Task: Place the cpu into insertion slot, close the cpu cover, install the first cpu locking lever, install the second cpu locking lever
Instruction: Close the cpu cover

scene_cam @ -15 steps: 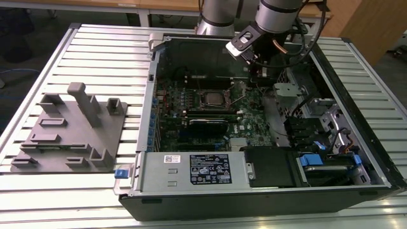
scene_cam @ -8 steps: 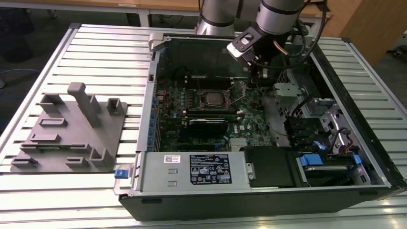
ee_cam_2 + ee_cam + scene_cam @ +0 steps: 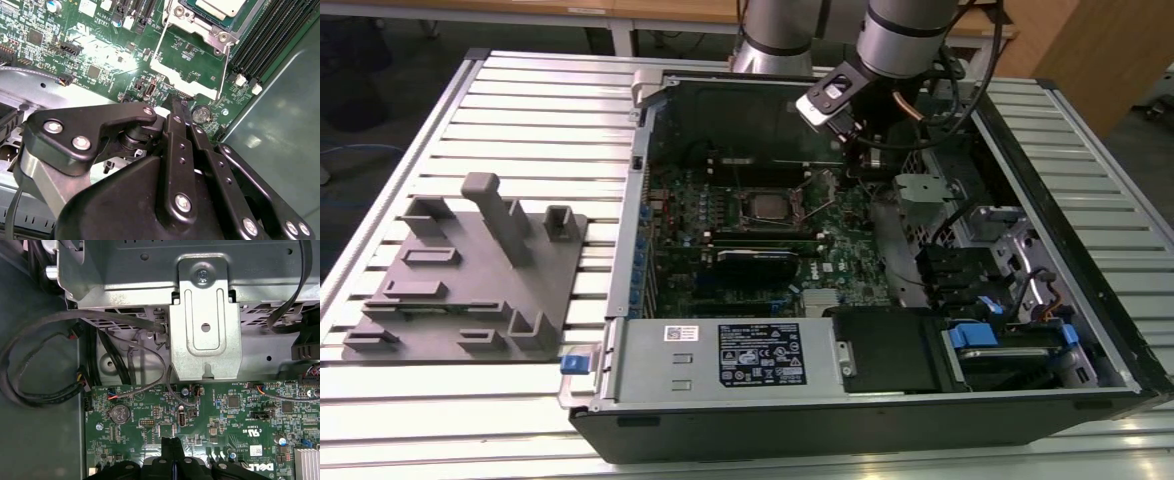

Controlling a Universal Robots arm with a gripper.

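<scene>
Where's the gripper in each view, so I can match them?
Exterior view: gripper over the motherboard, near the insertion slot.
Second wrist view: gripper, shut, by the cpu cover edge.
First wrist view: gripper over the motherboard.
Shared landmark: coin battery, both wrist views.

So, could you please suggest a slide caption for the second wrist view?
Shut gripper at the free edge of the open cpu cover, with the cpu seated beyond it.

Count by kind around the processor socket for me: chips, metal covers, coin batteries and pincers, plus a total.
cpu: 1
cpu cover: 1
coin battery: 1
pincer: 1
Total: 4
</scene>
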